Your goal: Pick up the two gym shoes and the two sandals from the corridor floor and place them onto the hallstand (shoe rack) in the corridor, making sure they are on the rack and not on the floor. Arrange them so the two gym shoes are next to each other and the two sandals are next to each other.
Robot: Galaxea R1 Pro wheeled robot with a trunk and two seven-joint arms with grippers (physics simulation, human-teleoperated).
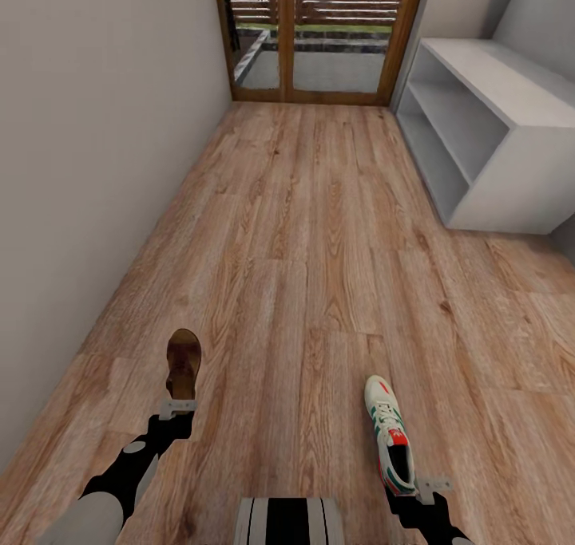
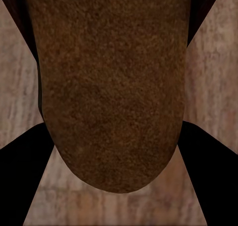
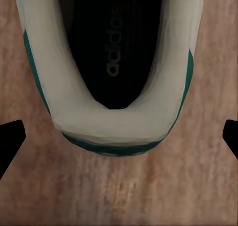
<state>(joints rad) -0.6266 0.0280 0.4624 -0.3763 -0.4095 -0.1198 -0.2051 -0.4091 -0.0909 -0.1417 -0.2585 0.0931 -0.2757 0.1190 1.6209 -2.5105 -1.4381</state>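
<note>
Down a narrow corridor of wood-plank floor (image 1: 319, 234), the white hallstand (image 1: 487, 122) stands right by a glass door (image 1: 315, 30). Left hand (image 1: 177, 409) grasps a sandal (image 1: 183, 361); right hand (image 1: 427, 489) is open around a gym shoe's heel.

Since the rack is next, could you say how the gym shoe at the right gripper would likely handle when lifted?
The gym shoe looks long and narrow, so held by its heel the toe would probably sag. Its open collar looks soft and may squash. It seems light, unlikely to roll.
</note>
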